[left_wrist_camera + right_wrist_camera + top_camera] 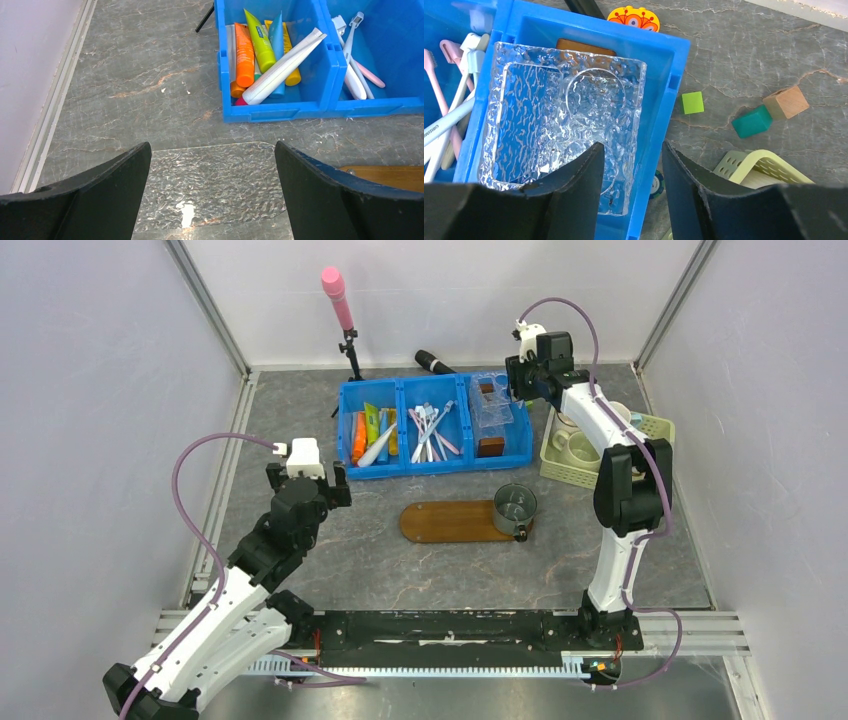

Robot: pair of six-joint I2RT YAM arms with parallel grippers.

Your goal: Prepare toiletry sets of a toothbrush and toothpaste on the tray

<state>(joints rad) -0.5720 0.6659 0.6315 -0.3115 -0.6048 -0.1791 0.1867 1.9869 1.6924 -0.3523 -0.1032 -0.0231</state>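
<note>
Grey marbled tabletop [380, 560] was noted | left gripper [211, 147] was held wide, empty | right gripper [633, 146] was half-closed astride clear dish [559, 100] rim, grip unclear | risk: dish might be dropped, slick rim.

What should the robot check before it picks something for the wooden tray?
1. Room on the wooden tray: ok. Its left part is bare, and a metal cup stands on its right end.
2. Left hand ready to grab: ok, it is wide open.
3. Toothpaste easy to reach: ok. The white tube lies on top in the blue bin.
4. One toothbrush free to lift: cannot tell. The toothbrushes lie crossed in a pile.
5. Right hand over the right thing: not ok. It is at the clear holder, not at a brush or paste.
</note>
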